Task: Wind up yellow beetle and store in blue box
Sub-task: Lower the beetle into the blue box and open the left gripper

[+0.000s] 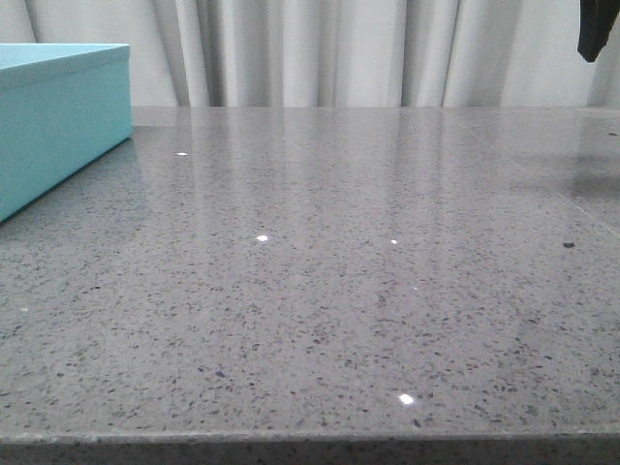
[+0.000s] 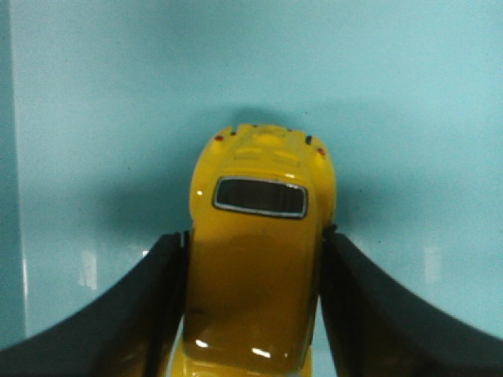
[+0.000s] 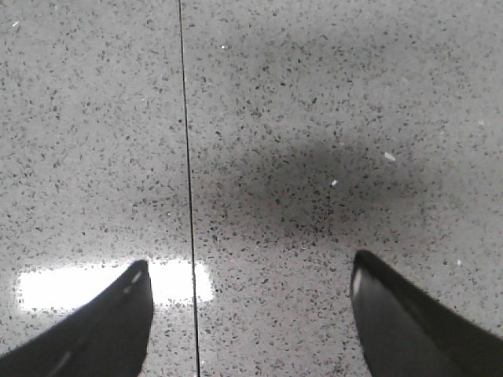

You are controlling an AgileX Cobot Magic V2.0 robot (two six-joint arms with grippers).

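Observation:
In the left wrist view the yellow beetle is pinched at its sides between the two black fingers of my left gripper, which is shut on it. Pale turquoise surface of the blue box fills the background behind the car. The front view shows the blue box at the far left of the table, with neither the car nor the left gripper visible there. My right gripper is open over bare speckled tabletop with nothing between its fingers.
A grey speckled stone table fills the front view, with a thin seam line across the slab under the right gripper. White curtains hang behind. A dark object hangs at the top right corner.

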